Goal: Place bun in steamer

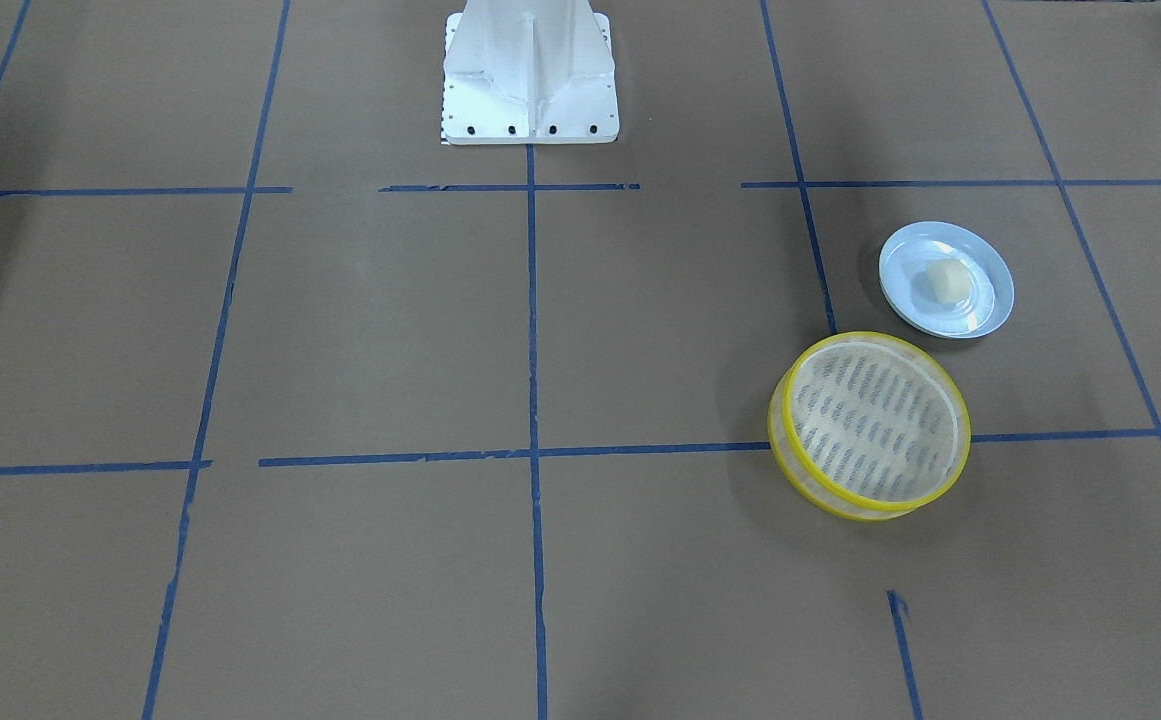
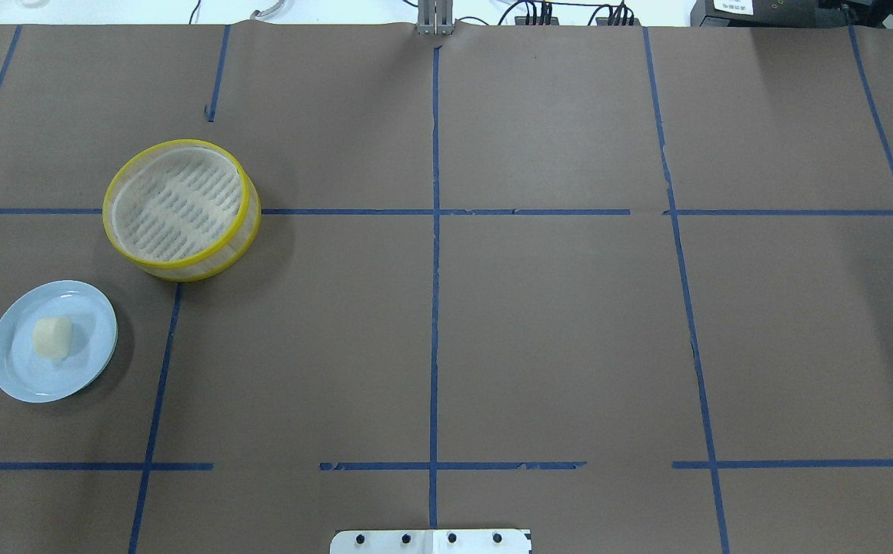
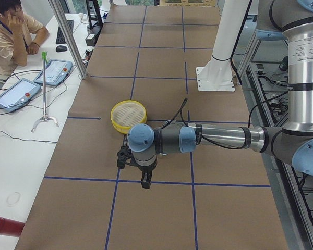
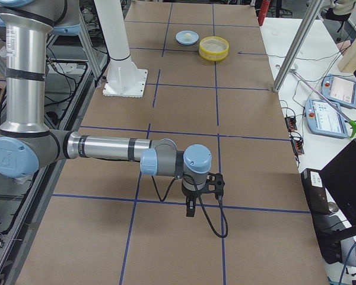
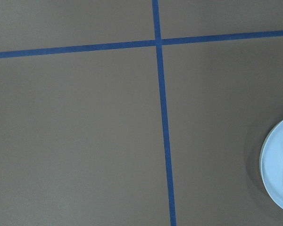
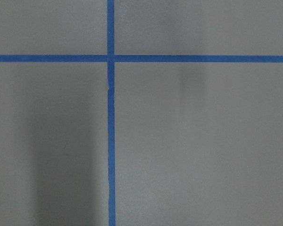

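Observation:
The bun (image 1: 945,283) is a small cream-white lump lying on a pale blue plate (image 1: 980,310). It also shows in the overhead view (image 2: 53,338) at the left. The steamer (image 1: 875,425), a round basket with yellow rims, stands just beyond the plate (image 2: 181,208) and holds nothing. My left gripper (image 3: 145,182) hangs near the plate, whose edge (image 5: 280,169) shows in the left wrist view. My right gripper (image 4: 190,211) hangs over bare table far from both. Each gripper shows only in a side view, and both are open.
The white robot base (image 1: 530,75) stands at the table's middle edge. Blue tape lines (image 2: 434,231) grid the brown table cover. An operator (image 3: 10,31) sits beside the table with control tablets (image 3: 55,72) and a stand (image 3: 44,88).

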You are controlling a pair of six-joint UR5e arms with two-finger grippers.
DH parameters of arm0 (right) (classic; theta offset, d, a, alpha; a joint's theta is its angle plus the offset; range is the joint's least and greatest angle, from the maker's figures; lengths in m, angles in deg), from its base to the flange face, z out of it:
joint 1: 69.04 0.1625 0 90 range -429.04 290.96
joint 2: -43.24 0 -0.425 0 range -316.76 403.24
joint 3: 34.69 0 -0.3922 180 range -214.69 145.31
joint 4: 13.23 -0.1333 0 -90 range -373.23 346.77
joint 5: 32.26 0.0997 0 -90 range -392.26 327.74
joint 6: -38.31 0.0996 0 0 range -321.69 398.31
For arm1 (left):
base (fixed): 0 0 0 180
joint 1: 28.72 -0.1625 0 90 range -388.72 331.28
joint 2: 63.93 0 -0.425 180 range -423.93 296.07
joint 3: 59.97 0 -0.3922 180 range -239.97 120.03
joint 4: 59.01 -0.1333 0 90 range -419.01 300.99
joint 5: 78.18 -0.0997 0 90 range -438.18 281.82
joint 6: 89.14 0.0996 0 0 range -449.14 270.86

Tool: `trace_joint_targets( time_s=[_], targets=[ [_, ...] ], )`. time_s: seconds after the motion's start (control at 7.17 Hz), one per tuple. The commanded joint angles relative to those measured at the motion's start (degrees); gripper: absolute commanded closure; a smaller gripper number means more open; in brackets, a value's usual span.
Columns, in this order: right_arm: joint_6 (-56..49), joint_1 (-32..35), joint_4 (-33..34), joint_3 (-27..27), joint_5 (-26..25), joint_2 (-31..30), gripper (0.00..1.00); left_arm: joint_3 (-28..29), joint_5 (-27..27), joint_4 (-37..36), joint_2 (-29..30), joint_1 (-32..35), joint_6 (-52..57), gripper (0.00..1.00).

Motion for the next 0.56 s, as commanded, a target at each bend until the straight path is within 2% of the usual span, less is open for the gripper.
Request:
trace_joint_targets(
  time_s=[0.0, 0.42],
  targets=[
    [0.0, 0.0, 0.0, 0.0, 0.0, 0.0, 0.00, -0.7, 0.2, -0.5, 1.0, 1.1, 0.1, 0.00],
    [0.0, 0.0, 0.0, 0.0, 0.0, 0.0, 0.00, -1.7, -3.6, -0.4, 1.1, 1.0, 0.0, 0.00]
  ],
)
